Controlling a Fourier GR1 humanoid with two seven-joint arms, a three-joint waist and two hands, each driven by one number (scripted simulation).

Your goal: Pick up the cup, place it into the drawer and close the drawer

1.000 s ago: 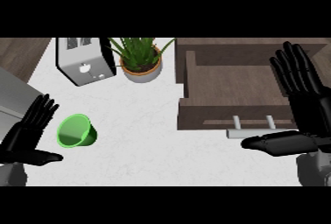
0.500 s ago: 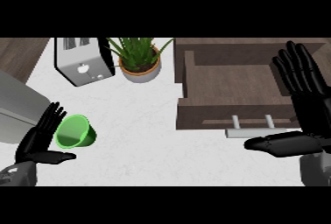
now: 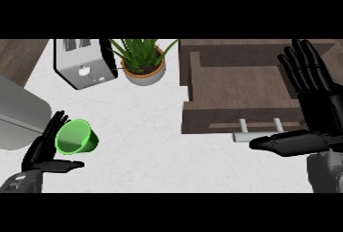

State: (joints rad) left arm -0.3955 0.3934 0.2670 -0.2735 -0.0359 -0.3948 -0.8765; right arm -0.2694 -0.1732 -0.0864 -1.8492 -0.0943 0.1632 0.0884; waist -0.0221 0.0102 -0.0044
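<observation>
standing upright on the white counter (image 3: 154, 136), the green cup (image 3: 75, 137) shows its open mouth upward, by the left hand (image 3: 44, 152), whose straight fingers stand just beside its rim, grasping nothing. the right hand (image 3: 313, 108) rests open, fingers up, over the open wooden drawer (image 3: 234, 93). a toaster (image 3: 84, 61) and potted plant (image 3: 142, 61) stand behind.

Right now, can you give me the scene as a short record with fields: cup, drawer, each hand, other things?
cup: green cup, standing upright on the white counter, at the left
drawer: brown drawer, open, nothing visible inside, handle toward the robot
left hand: left hand open, fingers straight, just beside the cup, not gripping it
right hand: right hand open, fingers up, at the drawer's right side
other things: toaster, potted plant
</observation>
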